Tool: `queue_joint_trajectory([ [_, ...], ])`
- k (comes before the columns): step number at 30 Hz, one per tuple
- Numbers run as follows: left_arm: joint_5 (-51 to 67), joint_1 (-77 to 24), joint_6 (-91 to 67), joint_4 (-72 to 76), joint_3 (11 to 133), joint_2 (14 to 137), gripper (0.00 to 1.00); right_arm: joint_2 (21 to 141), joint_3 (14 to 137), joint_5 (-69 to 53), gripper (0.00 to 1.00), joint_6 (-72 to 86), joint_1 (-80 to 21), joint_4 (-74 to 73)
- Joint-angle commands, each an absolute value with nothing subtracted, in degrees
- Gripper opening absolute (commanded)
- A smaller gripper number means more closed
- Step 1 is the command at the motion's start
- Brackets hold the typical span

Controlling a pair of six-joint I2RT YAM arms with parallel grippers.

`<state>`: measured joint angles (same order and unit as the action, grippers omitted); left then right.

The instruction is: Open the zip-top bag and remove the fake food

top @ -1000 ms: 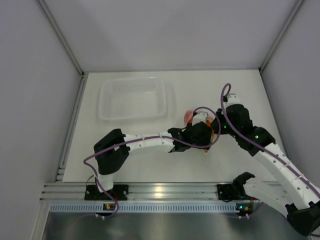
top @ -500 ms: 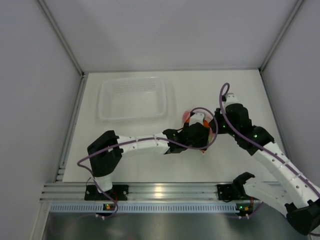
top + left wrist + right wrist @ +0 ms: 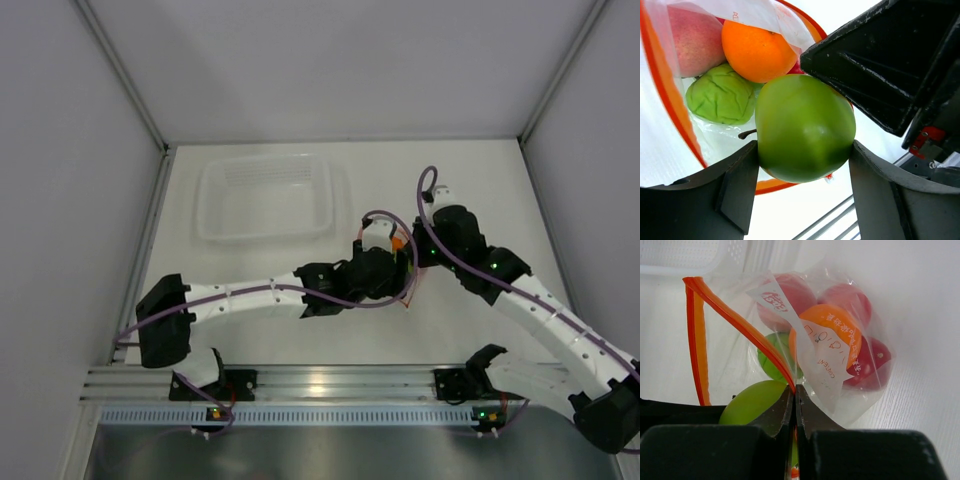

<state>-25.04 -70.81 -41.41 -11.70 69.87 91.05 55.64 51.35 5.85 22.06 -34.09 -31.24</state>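
1. Left fingers (image 3: pixel 735 190) squeeze a green apple (image 3: pixel 805 127) at the zip-top bag (image 3: pixel 830 365) mouth.
2. Right fingers (image 3: pixel 860 452) pinch its orange strip (image 3: pixel 740 326), near the clear tub (image 3: pixel 265 197).
3. Next, probably: lift the apple out.

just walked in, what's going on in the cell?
Mid-unpacking. The right gripper has its jaws shut on the orange zipper strip of the zip-top bag, holding the mouth open. The left gripper grips a green apple at that mouth. An orange, a pink fruit, a lime-green one and red ones are inside the bag. The clear tub sits beyond.
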Motion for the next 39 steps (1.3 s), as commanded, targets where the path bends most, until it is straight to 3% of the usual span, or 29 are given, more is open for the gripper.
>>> queue_joint_trajectory([
  [1, -26.5, -70.7, -42.2, -8.8, 69.1, 86.2, 0.0, 55.6, 51.7, 9.8, 0.0, 22.0, -35.9, -29.4],
  [10, -24.3, -70.7, -42.1, -8.9, 64.1, 75.9, 0.0, 59.7, 51.1, 13.4, 0.0, 22.9, -35.8, -25.4],
  [19, -43.0, -69.4, -39.6, -21.5, 67.5, 68.6, 0.0, 59.4, 52.4, 15.0, 0.0, 23.6, -33.3, -25.0],
  [24, -34.7, -53.8, -39.4, -23.6, 68.2, 68.7, 0.0, 57.3, 52.7, 13.7, 0.0, 23.8, -32.9, -25.9],
  [30, -34.4, -37.5, -37.4, -23.4, 69.1, 73.5, 0.0, 54.8, 52.3, 8.6, 0.0, 23.8, -32.8, -26.2],
  [39, -27.8, -21.2, -37.5, -23.0, 77.7, 94.6, 0.0, 53.0, 52.4, 2.0, 0.0, 24.3, -32.8, -25.7],
])
